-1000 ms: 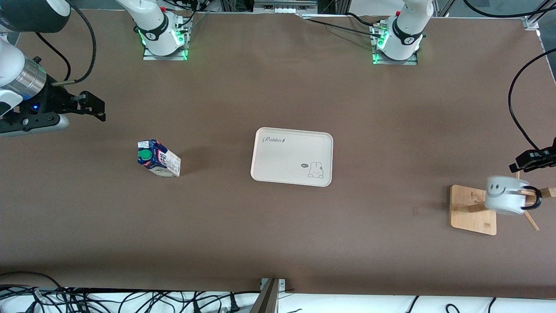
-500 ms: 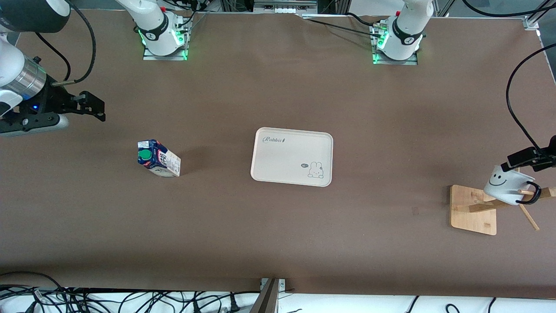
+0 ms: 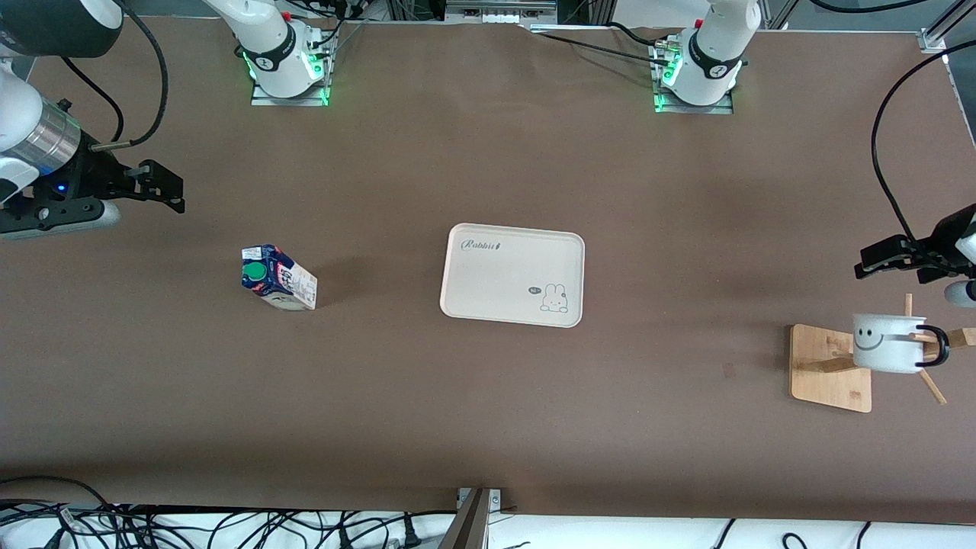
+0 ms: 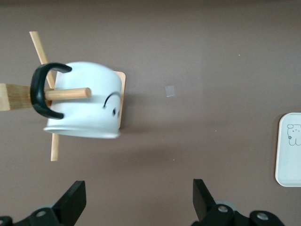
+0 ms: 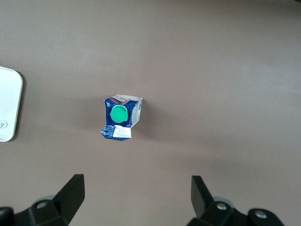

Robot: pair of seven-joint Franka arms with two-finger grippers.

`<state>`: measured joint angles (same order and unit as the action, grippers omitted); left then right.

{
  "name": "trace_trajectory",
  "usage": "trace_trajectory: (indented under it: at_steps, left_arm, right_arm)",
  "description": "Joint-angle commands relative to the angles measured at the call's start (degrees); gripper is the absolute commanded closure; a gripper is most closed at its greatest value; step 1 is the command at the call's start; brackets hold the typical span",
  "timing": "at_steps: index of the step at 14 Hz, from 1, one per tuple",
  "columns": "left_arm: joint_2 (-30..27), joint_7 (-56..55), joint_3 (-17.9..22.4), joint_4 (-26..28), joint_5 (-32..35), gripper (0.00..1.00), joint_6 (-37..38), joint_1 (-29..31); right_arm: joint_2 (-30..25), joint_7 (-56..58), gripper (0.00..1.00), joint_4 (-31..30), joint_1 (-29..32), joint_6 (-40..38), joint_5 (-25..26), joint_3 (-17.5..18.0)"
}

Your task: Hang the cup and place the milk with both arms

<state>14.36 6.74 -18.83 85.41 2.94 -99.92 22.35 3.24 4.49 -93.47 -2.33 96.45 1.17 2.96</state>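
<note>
From the front, the cup [image 3: 888, 343] hangs by its handle on a wooden rack [image 3: 831, 367] at the left arm's end of the bench [image 3: 488, 412]. The left end effector [image 3: 884, 259] hovers above it, fingers spread and empty. The milk [image 3: 278, 277] stands beside the tray [image 3: 512, 274], toward the right arm's end, with the right end effector [image 3: 156, 185] well apart.

The left wrist view shows the peg through the cup's [image 4: 87, 101] handle.

In the right wrist view, the spread fingers [image 5: 70, 193] frame the milk [image 5: 120, 117].

Brown table [image 3: 488, 419], milk [image 3: 278, 277], cream tray [image 3: 512, 274], wooden rack base [image 3: 827, 368]
</note>
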Motion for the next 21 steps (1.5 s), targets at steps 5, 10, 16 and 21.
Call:
trace_trajectory:
  at_steps: [5,10,16,21]
  left_arm:
    - [-5.4,-5.0,-6.1,0.9,4.3,0.0,4.6,-1.9]
    - [-14.8,-3.0,20.5,12.5,-3.8,0.0,0.8,-24.5]
    - [-23.6,5.2,22.0,22.8,-3.4,0.0,-8.3,-25.5]
    - [-18.6,-2.2,21.7,14.6,-0.1,0.0,-0.3,-26.0]
  right_arm:
    - [0.3,-0.5,0.0,1.1,0.6,-0.5,0.8,0.5]
    - [0.3,-0.5,0.0,1.1,0.6,-0.5,0.8,0.5]
    - [0.3,-0.5,0.0,1.1,0.6,-0.3,0.8,0.5]
    - [0.3,-0.5,0.0,1.1,0.6,-0.2,0.8,0.5]
